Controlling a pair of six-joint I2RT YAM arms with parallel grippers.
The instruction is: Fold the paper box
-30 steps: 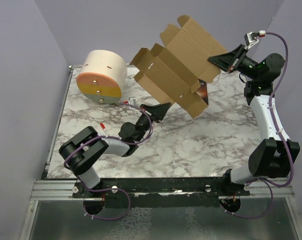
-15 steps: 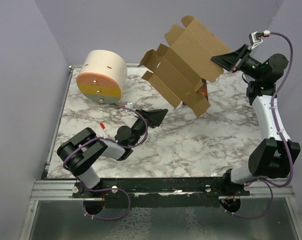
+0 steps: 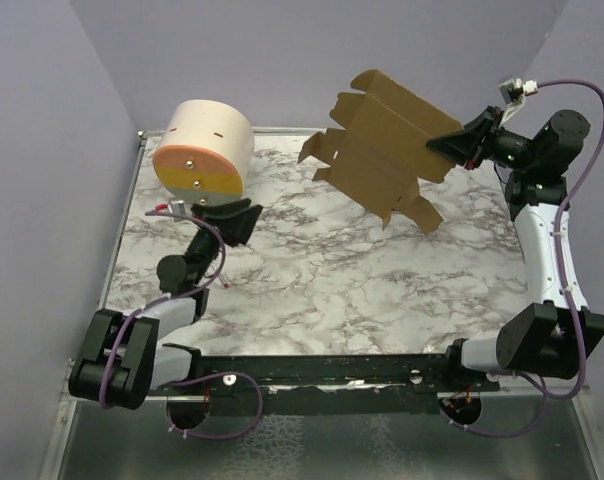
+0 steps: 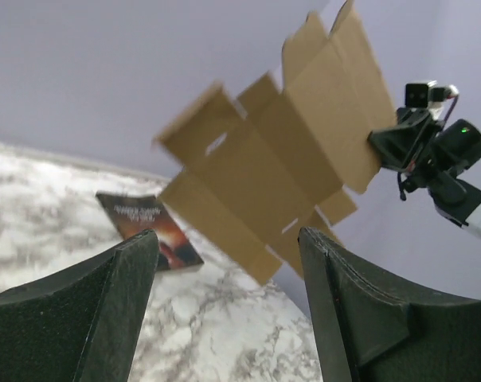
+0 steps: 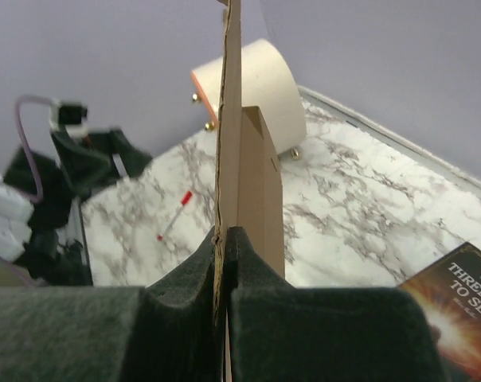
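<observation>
the middle and near stretch of the table [image 3: 362, 290] lies open between the two arms. the cream cylinder [image 3: 204, 152] blocks the far left corner, with the left hand [image 3: 240, 222] just in front of it. the paper box [image 3: 387, 150], held aloft by the right hand [image 3: 450, 148], overhangs the far right, with the book [image 4: 149, 229] on the table beneath it. a red pen [image 5: 174, 215] lies near the left arm.
</observation>
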